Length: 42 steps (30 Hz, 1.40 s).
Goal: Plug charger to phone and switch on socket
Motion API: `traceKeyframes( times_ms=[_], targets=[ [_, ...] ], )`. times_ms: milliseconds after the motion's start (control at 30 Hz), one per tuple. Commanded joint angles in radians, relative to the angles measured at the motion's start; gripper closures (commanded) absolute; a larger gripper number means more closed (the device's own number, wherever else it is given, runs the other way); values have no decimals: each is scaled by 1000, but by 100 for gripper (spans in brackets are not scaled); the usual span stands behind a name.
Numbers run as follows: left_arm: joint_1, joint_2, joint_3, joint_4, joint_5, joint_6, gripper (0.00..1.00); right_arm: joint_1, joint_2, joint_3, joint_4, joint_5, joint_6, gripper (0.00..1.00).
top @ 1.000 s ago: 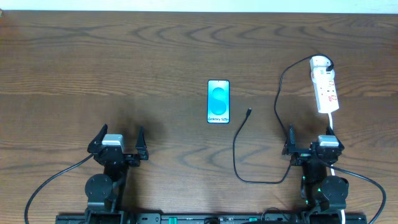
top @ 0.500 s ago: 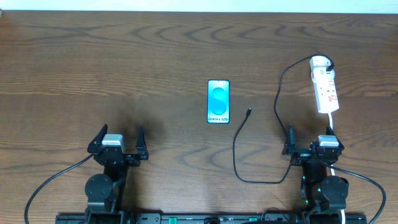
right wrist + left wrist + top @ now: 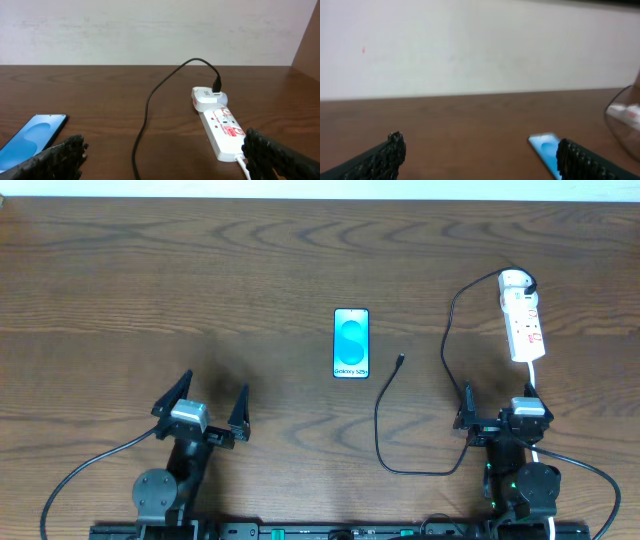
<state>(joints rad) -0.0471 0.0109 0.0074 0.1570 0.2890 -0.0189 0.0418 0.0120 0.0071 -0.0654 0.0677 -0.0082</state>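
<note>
Overhead: the phone (image 3: 351,343) lies flat at center of the counter. The charger (image 3: 377,420) loops just right of it, and the socket (image 3: 524,320) sits upper right. My left hand (image 3: 215,387) and right hand (image 3: 498,398) both stand wide apart, empty.

Left wrist: phone at lower right.

Right wrist: the cable looks limp and light, so I'd pinch just behind its stiff plug.

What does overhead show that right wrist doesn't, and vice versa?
Only overhead: the left gripper, open above bare table, and the cable's small plug lying loose just right of the phone, not inserted.

Only right wrist: the side view, where the cable lifts off the table in an arch before entering the white adapter at the far end of the power strip.

Both: phone, cable, adapter, power strip, table, and the right gripper, open.
</note>
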Motion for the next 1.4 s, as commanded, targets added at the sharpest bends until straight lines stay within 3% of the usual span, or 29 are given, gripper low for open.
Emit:
traceKeyframes(
  times_ms=[0, 300, 533, 733, 800, 933, 1067, 1133, 1300, 1367],
  targets=[
    [5, -6, -3, 66, 58, -14, 2, 11, -6, -2, -3, 8, 0, 1],
    [5, 8, 59, 82, 85, -93, 2, 11, -6, -2, -3, 8, 0, 1],
    [5, 235, 340, -287, 34, -66, 2, 11, -6, -2, -3, 8, 0, 1],
    [5, 637, 699, -601, 62, -60, 2, 11, -6, -2, -3, 8, 0, 1],
    [5, 753, 796, -650, 150, -62, 2, 11, -6, -2, -3, 8, 0, 1],
    [5, 914, 874, -644, 496, -76, 2, 11, -6, -2, -3, 8, 0, 1],
    [0, 1007, 880, -597, 665, -76, 2, 11, -6, -2, -3, 8, 0, 1],
    [-18, 1042, 888, -630, 627, -99, 2, 11, -6, -2, -3, 8, 0, 1],
    [-97, 1105, 964, -799, 273, -233, 2, 11, -6, -2, -3, 8, 0, 1],
    [-123, 1148, 1026, -867, 248, -253, 2, 11, -6, -2, -3, 8, 0, 1]
  ],
)
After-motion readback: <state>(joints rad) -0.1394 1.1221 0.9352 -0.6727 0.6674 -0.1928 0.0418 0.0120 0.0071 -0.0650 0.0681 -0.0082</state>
